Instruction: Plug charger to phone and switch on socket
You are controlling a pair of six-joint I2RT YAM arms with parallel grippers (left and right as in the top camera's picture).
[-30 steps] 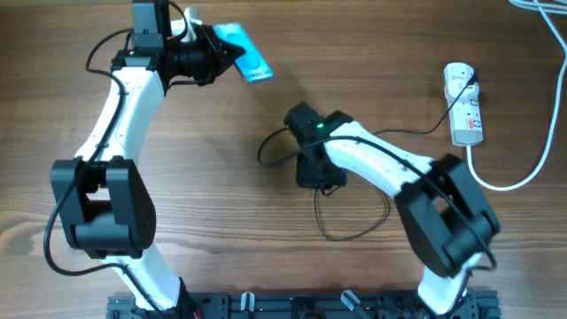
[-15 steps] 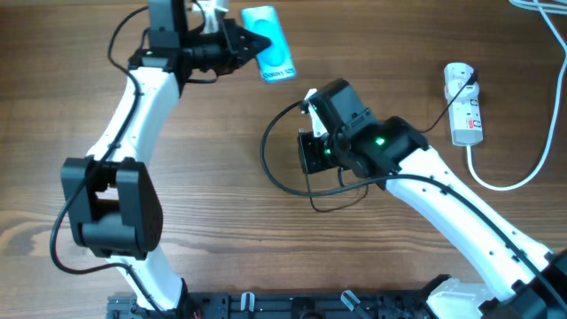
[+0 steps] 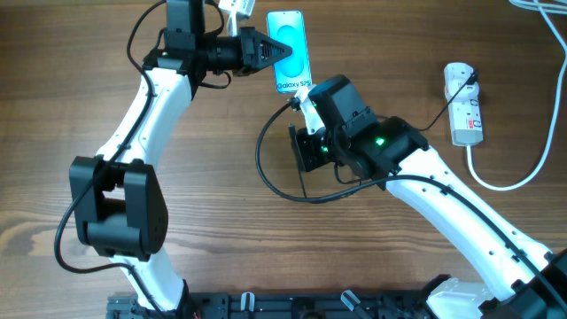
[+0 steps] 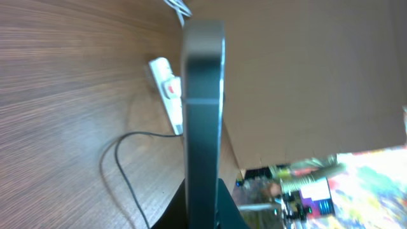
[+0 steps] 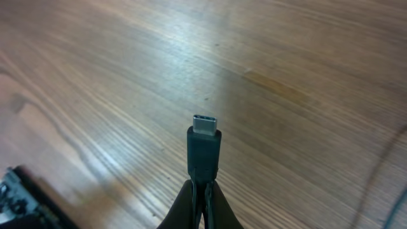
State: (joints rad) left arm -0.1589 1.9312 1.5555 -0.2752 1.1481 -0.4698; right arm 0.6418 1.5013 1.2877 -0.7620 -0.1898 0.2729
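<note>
**Overhead:** your fixed view, straight down on the table [image 3: 221, 221], far enough off to take in both arms, with their bases at the lower edge.
**Left wrist:** you look along the phone [image 4: 202, 127], edge-on and very near, filling the centre. The socket [image 4: 166, 92] lies beyond it on the wood.
**Right wrist:** close behind the charger [image 5: 205, 149] plug tip, facing slantwise down onto the wood.
**Shared:** phone and socket show in both your overhead and left wrist views.

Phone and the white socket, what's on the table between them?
In the overhead view, the charger's black cable lies between the phone and the socket. The right arm, holding the charger, sits just below that stretch.
</note>
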